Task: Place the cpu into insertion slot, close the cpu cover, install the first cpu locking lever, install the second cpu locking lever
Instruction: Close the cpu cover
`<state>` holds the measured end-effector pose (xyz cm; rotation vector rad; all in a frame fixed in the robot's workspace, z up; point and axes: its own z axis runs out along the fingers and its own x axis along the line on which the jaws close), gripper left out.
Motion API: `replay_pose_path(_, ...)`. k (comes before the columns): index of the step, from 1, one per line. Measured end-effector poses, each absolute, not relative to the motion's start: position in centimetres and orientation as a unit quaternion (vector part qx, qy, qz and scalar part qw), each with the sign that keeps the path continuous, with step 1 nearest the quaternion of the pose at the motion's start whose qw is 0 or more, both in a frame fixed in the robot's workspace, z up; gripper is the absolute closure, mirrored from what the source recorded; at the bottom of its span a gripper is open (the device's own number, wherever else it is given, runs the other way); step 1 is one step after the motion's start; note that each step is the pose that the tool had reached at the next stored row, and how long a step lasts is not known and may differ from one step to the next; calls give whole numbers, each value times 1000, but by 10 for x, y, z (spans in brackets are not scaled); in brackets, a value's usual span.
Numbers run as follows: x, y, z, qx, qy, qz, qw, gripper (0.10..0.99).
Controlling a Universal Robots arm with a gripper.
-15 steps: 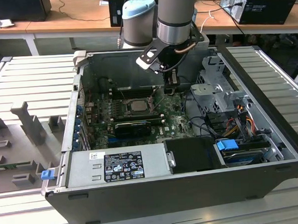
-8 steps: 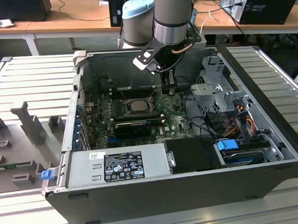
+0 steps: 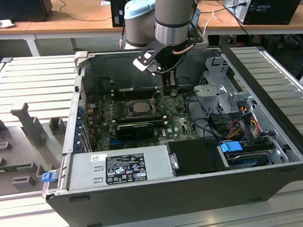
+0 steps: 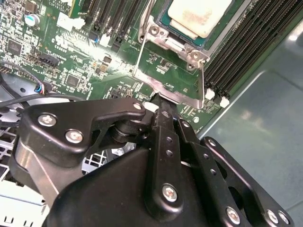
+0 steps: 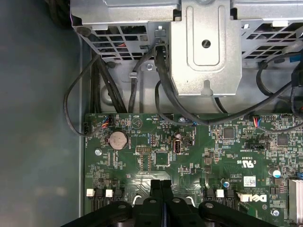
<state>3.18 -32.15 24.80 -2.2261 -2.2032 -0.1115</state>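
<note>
Setting: an open computer case (image 3: 196,197) lies on its side on the ribbed grey bench (image 3: 33,79). The arm reaches down into it over the green circuit board (image 4: 85,61).
Chip: the cpu (image 4: 201,14) sits flat in the insertion slot (image 4: 160,32), pale metal top up. In the exterior view it lies just to that view's left of the arm's tip.
Cover: the cpu cover (image 4: 177,94) is swung open off the socket, hinged at the socket edge nearer the arm. Board shows through its window. I cannot tell how steeply it stands.
Pincer: the pincer (image 4: 161,108) is clenched on the cover, with the edge of its thin plate between the tips. In the first wrist view the fingers (image 5: 155,194) stand pressed almost together.
Neighbours: the long black memory slots (image 4: 241,52) run just beside the socket. A coin cell (image 5: 117,140) and a metal drive cage (image 5: 206,52) lie beyond the fingertips.
Step in hand (judgement): seating the chip looks done, and the work stands at closing the cover. I cannot tell how the levers lie.
What the move calls for (judgement): the free edge should travel in an arc about the hinge, not a straight pull. The grip must be firm enough that the thin plate does not slip. The plate should land flat around the chip without nudging it.
Risk (judgement): a skewed descent could catch the socket rim or strain the hinge.
</note>
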Motion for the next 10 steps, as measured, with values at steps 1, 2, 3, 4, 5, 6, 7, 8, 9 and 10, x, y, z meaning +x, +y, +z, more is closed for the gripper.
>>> replay_pose_path(1,31,-321,248,-710,-703,-36,4,980)
replay_pose_path(2,30,-321,248,-710,-703,-36,4,980)
replay_pose_path(3,29,-321,248,-710,-703,-36,4,980)
replay_pose_path(4,28,-321,248,-710,-703,-36,4,980)
replay_pose_path(5,26,-321,248,-710,-703,-36,4,980)
replay_pose_path(6,25,-321,248,-710,-703,-36,4,980)
replay_pose_path(7,24,-321,248,-710,-703,-36,4,980)
replay_pose_path(8,23,-321,248,-710,-703,-36,4,980)
replay_pose_path(9,22,-321,248,-710,-703,-36,4,980)
replay_pose_path(10,21,-321,248,-710,-703,-36,4,980)
